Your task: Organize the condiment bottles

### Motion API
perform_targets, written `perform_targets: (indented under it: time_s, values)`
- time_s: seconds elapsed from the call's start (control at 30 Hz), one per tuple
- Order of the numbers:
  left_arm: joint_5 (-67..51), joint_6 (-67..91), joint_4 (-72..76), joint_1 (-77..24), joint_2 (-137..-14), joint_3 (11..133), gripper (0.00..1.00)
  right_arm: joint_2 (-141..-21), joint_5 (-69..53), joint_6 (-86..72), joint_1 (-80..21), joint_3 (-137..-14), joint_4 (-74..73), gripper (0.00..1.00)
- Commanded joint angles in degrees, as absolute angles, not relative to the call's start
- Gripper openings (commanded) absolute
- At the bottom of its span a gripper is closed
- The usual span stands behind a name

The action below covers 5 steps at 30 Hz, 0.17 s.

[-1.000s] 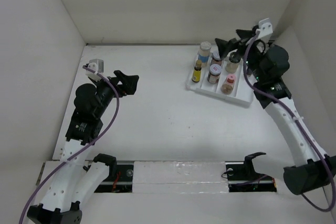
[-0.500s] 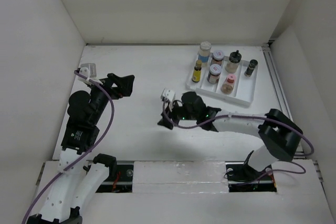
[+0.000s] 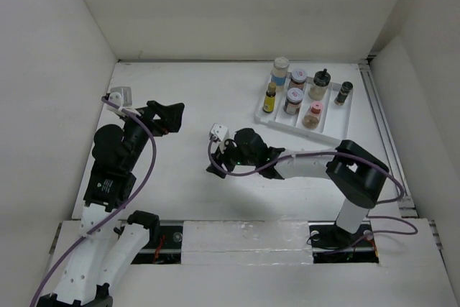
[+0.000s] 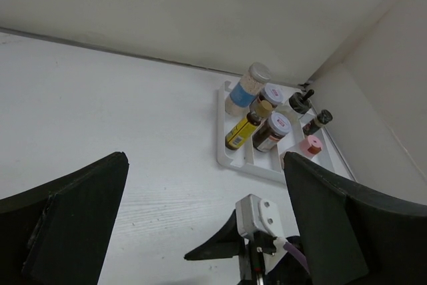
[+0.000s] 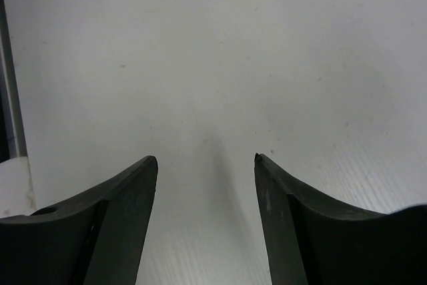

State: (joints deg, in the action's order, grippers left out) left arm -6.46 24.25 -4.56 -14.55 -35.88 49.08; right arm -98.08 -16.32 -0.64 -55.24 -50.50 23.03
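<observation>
Condiment bottles [image 3: 293,98] apparently all upright in tray [image 3: 336,121], left gripper [image 4: 205,165] parted, right gripper [image 5: 205,158] parted

Seven bottles [image 3: 302,95] stand upright and close together, far ahead of the left gripper [image 3: 177,116] and behind the right gripper [image 3: 218,169]. In the far row are a blue-label jar [image 3: 279,71], red-lidded jar [image 3: 297,77], black-capped jar [image 3: 319,85] and dark bottle [image 3: 343,92]. The near row holds a yellow bottle [image 3: 269,97], silver-lidded jar [image 3: 292,101] and pink-lidded jar [image 3: 312,115].

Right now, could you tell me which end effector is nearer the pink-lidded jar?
Right. The right end effector is mid-table, left of the pink-lidded jar; the left end effector lies farther left.
</observation>
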Motion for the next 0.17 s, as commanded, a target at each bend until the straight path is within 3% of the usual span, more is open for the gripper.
perform_targets:
  time_s: [0.0, 0.13]
  values:
    - [-7.99, 23.47, -1.85, -14.68, -35.77, 49.57, 1.00, -102.11, -17.13, 0.35, -55.99, -54.23, 26.37, 0.66]
    - [-7.47, 23.47, -1.85, -14.68, -35.77, 49.57, 1.00, -102.14, -14.77, -1.05, -57.91, -54.23, 26.89, 0.67]
